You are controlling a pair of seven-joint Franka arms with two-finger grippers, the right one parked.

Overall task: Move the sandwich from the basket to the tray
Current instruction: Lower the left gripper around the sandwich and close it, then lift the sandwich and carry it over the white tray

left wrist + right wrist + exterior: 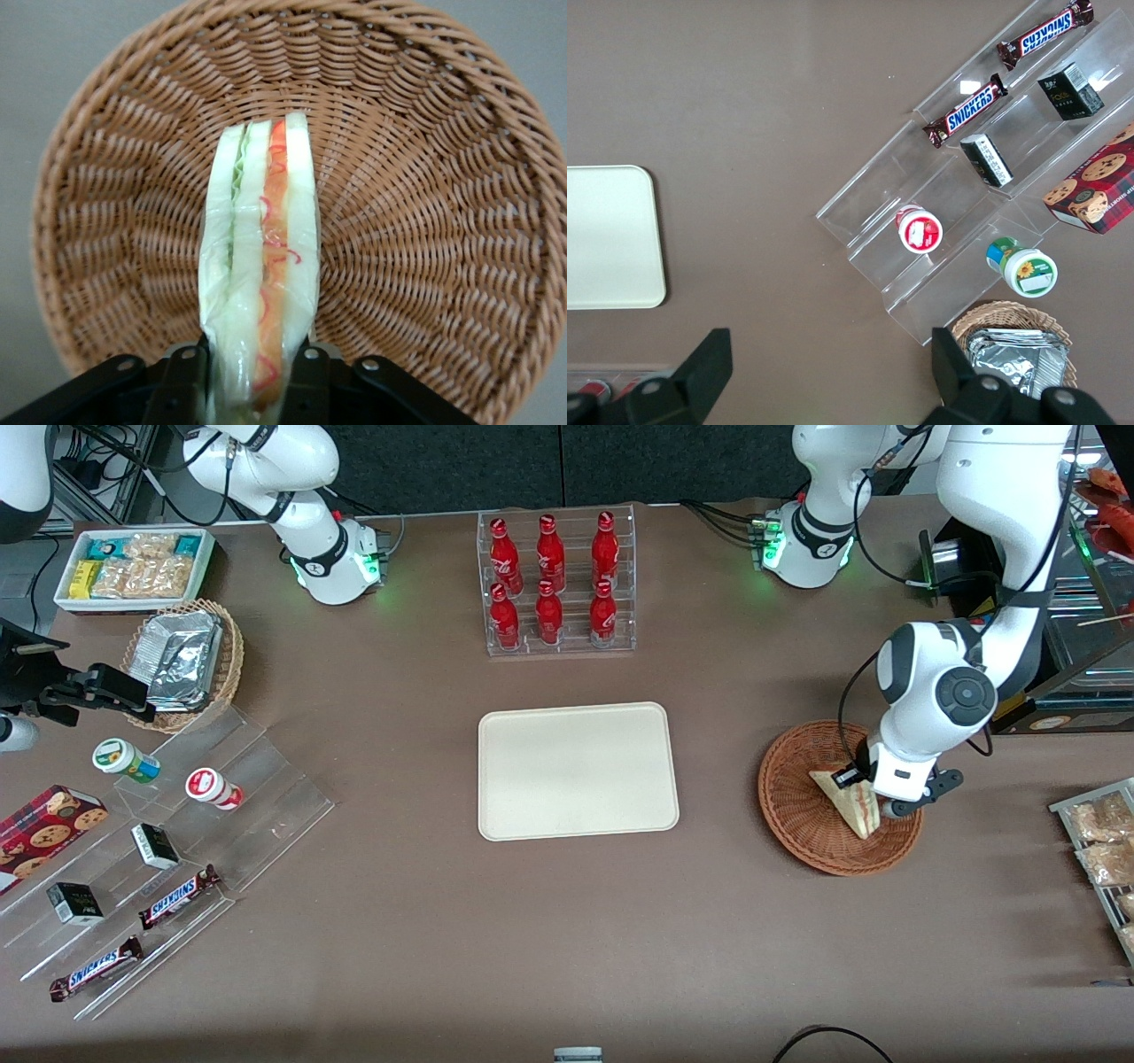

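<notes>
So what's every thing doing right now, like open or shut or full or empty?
claw: shut on the sandwich, over the basket
sandwich: wrapped in clear film, held edge-on between the claw's fingers
basket: nothing in it but the sandwich
tray: empty, flat on the table
red bottles: six, upright in their clear rack, caps on
tan basket: holds foil packets

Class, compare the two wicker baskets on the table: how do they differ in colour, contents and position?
The reddish-brown basket is darker and shallow; the tan basket is lighter. The reddish-brown basket holds a sandwich, with the gripper shut on it; the tan basket holds foil packets. The first lies toward the working arm's end, the second toward the parked arm's. Both are round and woven.
</notes>
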